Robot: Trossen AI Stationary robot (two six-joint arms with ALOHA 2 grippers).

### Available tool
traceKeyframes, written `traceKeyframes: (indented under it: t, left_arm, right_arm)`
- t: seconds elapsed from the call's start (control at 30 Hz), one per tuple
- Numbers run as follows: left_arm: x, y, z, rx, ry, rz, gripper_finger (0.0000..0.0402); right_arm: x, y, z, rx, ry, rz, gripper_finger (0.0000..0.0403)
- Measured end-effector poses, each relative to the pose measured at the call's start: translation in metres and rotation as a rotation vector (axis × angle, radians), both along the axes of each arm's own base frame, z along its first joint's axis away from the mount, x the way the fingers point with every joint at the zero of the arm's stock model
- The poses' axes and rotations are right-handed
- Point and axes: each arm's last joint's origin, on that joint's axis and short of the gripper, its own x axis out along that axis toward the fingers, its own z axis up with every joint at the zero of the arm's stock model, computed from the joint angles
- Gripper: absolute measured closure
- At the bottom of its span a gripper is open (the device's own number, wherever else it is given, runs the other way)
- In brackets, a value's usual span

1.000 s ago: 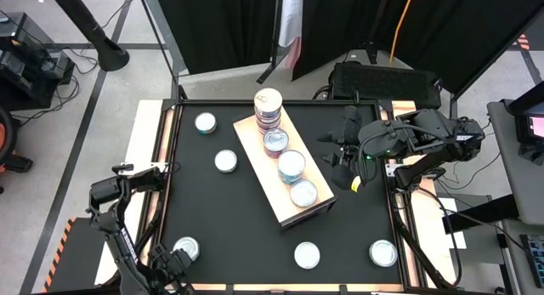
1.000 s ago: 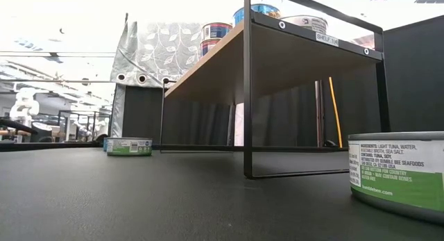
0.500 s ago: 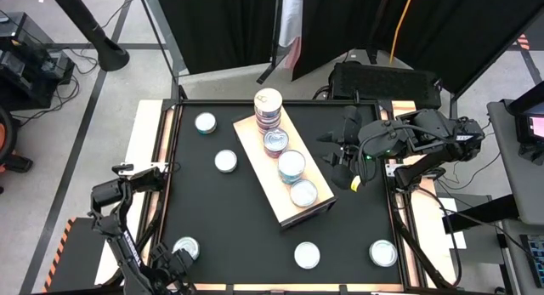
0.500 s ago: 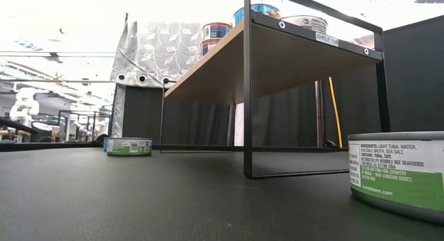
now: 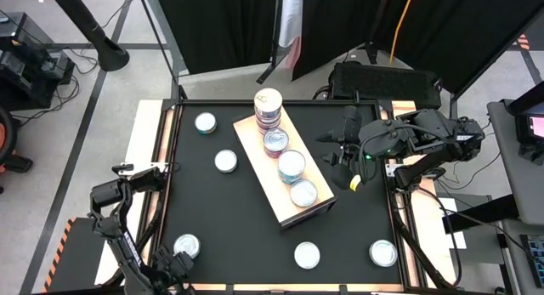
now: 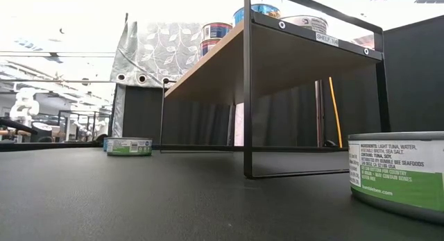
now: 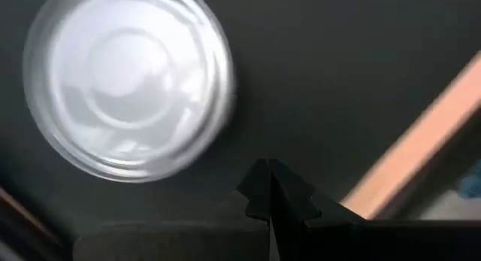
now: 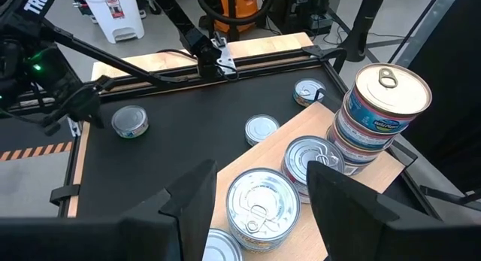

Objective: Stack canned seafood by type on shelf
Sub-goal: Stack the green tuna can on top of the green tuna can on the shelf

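Tins on angled shelf, right pincer open beside its edge (loose tins on tabletop around), left pincer closed.

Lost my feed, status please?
Left gripper shut, empty, above loose tin. Right gripper open, over shelf. Tall stack at far end. Nothing blocking.

I'm working in a robotics lab or workshop: black curtains hang behind my black tabletop, cables trail over a grey concrete floor, an orange shop vacuum stands there, more benches farther off.
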Motion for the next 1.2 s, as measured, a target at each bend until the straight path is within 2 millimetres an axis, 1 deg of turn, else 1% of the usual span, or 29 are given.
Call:
traceKeyframes:
  t: [0.1, 0.17, 0.23, 0.3, 0.43, 0.53, 0.87, 0.97, 1.1, 1.2]
  left_arm:
    - [0.001, -0.001, 0.004, -0.008, 0.025, 0.006, 0.0402]
    - [0.004, 0.001, 0.014, 0.016, 0.033, 0.007, 0.0402]
    - [0.006, 0.005, 0.024, 0.068, 0.032, -0.002, 0.0402]
    - [0.008, 0.009, 0.028, 0.116, 0.033, -0.006, 0.0402]
    - [0.006, 0.012, 0.023, 0.139, 0.030, -0.011, 0.0402]
    - [0.006, 0.011, 0.017, 0.119, 0.022, -0.012, 0.0402]
    - [0.004, 0.009, 0.004, 0.068, 0.006, -0.018, 0.0401]
    - [0.005, 0.010, 0.006, 0.069, 0.028, -0.011, 0.0402]
    - [0.009, 0.011, 0.019, 0.105, 0.054, -0.035, 0.0402]
    - [0.010, 0.013, 0.022, 0.133, 0.066, -0.043, 0.0402]
  right_arm:
    - [0.000, 0.000, 0.000, 0.000, 0.000, 0.000, 0.0204]
    - [0.000, 0.000, 0.000, -0.001, 0.001, 0.000, 0.0204]
    - [0.000, 0.000, 0.000, -0.005, 0.001, 0.002, 0.0204]
    - [0.000, 0.000, 0.000, -0.009, 0.001, 0.001, 0.0204]
    - [0.001, -0.003, 0.000, -0.016, 0.001, -0.007, 0.0204]
    - [0.002, -0.005, 0.001, -0.014, -0.008, -0.013, 0.0204]
    - [0.002, -0.004, 0.001, -0.013, -0.008, -0.009, 0.0204]
    - [0.002, -0.004, 0.001, -0.016, -0.006, -0.007, 0.0204]
    - [0.001, -0.005, 0.000, -0.018, 0.004, -0.007, 0.0204]
    - [0.001, -0.005, 0.000, -0.023, 0.006, -0.004, 0.0204]
